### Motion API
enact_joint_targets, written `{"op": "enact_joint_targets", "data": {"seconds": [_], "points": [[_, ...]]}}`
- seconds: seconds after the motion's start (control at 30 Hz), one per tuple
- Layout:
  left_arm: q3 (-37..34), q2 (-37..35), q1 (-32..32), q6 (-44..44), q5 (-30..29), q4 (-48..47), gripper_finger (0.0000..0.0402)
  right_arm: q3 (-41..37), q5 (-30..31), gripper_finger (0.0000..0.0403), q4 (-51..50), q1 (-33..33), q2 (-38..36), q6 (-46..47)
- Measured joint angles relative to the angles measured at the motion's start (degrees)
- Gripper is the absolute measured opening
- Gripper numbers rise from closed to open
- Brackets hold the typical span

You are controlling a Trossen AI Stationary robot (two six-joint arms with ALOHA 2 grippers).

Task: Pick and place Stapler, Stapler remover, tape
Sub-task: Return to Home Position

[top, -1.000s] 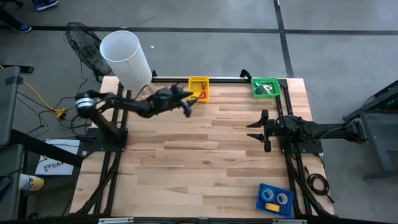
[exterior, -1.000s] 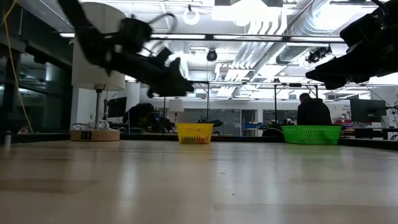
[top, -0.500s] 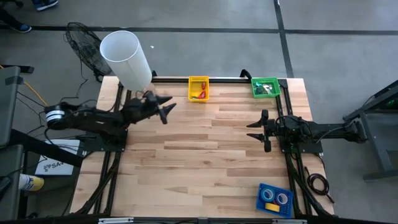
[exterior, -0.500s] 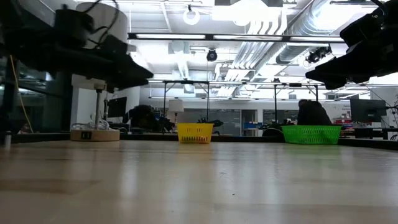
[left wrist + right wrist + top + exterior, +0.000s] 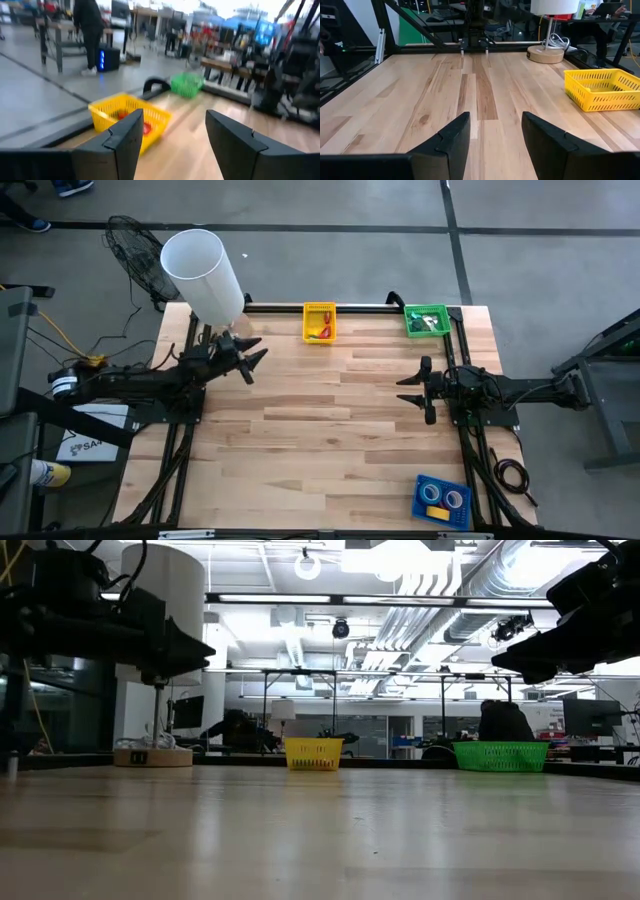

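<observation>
My left gripper [image 5: 255, 366] hovers open over the table's far left part, near the white lamp [image 5: 203, 272]. It points at the yellow basket [image 5: 130, 117], which holds a red object [image 5: 146, 127]. My right gripper [image 5: 402, 389] waits open above the table's right side. The green basket [image 5: 425, 320] stands at the far right corner with a pale item inside. Ring-shaped tape rolls [image 5: 443, 498] lie in a blue tray [image 5: 420, 507] at the near right corner. Neither gripper holds anything.
The lamp's round base [image 5: 550, 50] stands on the far left corner, behind my left gripper. Both baskets sit against the far edge. Bare wood [image 5: 330, 430] stretches between the two arms. People and desks show in the room beyond the table.
My left gripper has drawn back from just in front of the yellow basket toward the table's left edge, staying above the table. The red object stays in the basket.
</observation>
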Motion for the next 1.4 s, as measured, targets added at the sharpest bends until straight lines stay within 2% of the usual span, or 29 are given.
{"op": "enact_joint_targets", "data": {"seconds": [0.27, 0.57, 0.77, 0.9, 1.23, 1.4], "points": [[-0.04, -7.57, -0.02, -1.09, 0.32, -12.64, 0.0211, 0.00, 0.00, 0.0170, 0.00, -0.01, 0.37, 0.00], [-0.10, -17.68, -0.02, -1.11, 3.33, -28.04, 0.0211, 0.00, 0.00, 0.0169, 0.00, 0.00, 0.37, 0.00], [-0.15, -25.14, -0.02, -0.95, 6.39, -36.49, 0.0211, 0.00, -0.01, 0.0170, 0.00, 0.00, 0.37, 0.00], [-0.15, -29.93, -0.02, 0.18, 10.52, -43.07, 0.0211, 0.00, -0.02, 0.0170, 0.00, -0.02, 0.37, 0.00], [-0.15, -39.37, -0.02, 0.85, 11.26, -52.36, 0.0211, 0.00, -0.02, 0.0170, 0.00, 0.00, 0.37, 0.00], [-0.15, -41.51, -0.02, 0.38, 10.98, -52.14, 0.0211, 0.00, -0.02, 0.0170, 0.00, -0.01, 0.37, 0.00]]}}
